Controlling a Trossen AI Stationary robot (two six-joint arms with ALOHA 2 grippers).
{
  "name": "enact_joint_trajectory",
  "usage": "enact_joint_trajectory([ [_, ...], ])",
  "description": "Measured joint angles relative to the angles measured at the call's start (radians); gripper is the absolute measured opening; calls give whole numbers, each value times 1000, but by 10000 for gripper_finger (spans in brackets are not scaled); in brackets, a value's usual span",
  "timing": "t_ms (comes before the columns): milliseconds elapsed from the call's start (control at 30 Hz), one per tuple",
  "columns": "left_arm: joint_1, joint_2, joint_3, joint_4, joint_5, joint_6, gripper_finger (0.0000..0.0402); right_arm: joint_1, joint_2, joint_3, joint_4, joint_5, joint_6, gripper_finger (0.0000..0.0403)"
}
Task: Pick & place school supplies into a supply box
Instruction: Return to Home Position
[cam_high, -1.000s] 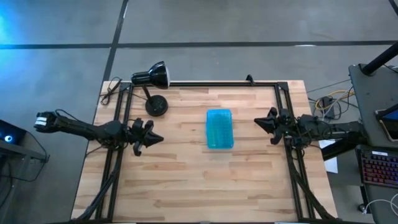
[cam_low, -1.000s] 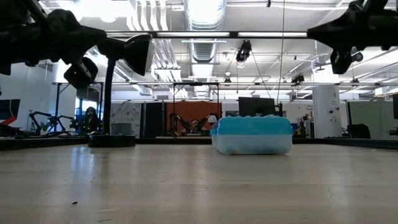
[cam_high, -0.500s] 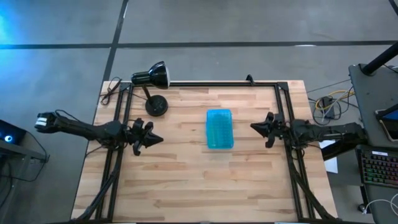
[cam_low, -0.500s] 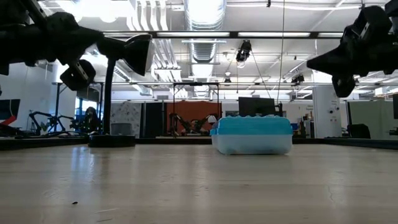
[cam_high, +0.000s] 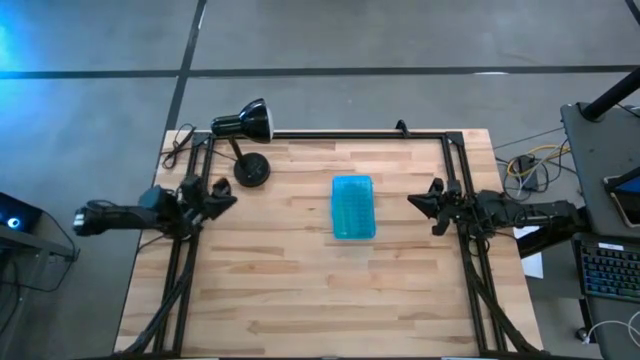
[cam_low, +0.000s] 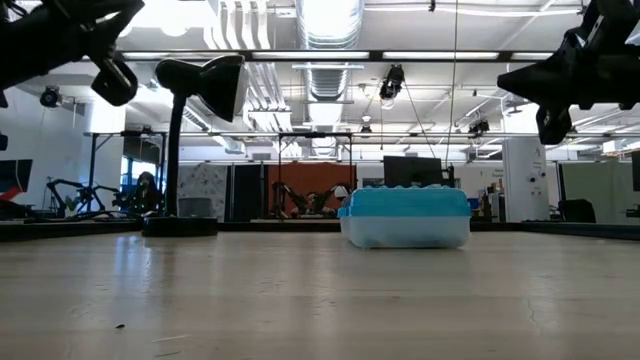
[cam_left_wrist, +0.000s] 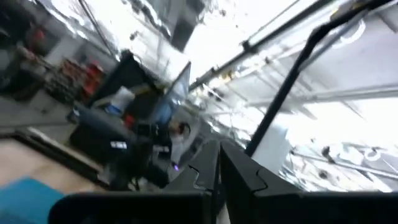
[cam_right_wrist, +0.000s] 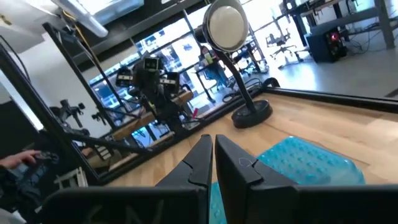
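Since the supply box (cam_high: 353, 207) lies shut at the middle of the wooden table (cam_high: 300, 300), teal lid uppermost, and no loose pen, pencil or scissors shows on the boards around it, the packing looks finished. The step in hand is best read as parking the arms. The left gripper (cam_high: 226, 194) hangs above the table's left edge, near the base of the black desk lamp (cam_high: 245, 123) and well apart from the box. Its own wrist view shows the two dark fingers pressed together with only a seam between them, holding nothing. The right gripper (cam_high: 415, 201) hangs above the right edge, pointing toward the box but well clear of it. Its fingers likewise meet, empty, with the teal lid and the lamp showing beyond them. The next move probably calls for each arm to fold back toward its own side at a safe height. The left arm should mind the lamp just beside it, and neither should brush the closed box. No brand, label or legible writing appears on the box, the lamp or the table, and screens in the room beyond are too far off to read.
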Motion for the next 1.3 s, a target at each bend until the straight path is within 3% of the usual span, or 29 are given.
enact_joint_trajectory([
  [100, 49, -84, 0, -6, 0, 0, 0, 0, 0, 0, -5, 0, 0, 13],
  [333, 103, -92, -1, 37, -8, 1, 0, 0, 0, 0, -2, 0, 0, 13],
  [767, 102, -93, 0, -482, -3, 0, 0, 1, 0, 0, -34, -1, 0, 13],
  [1300, 101, -93, -1, -469, -7, 0, 0, 1, 0, 0, -34, -1, 0, 13],
])
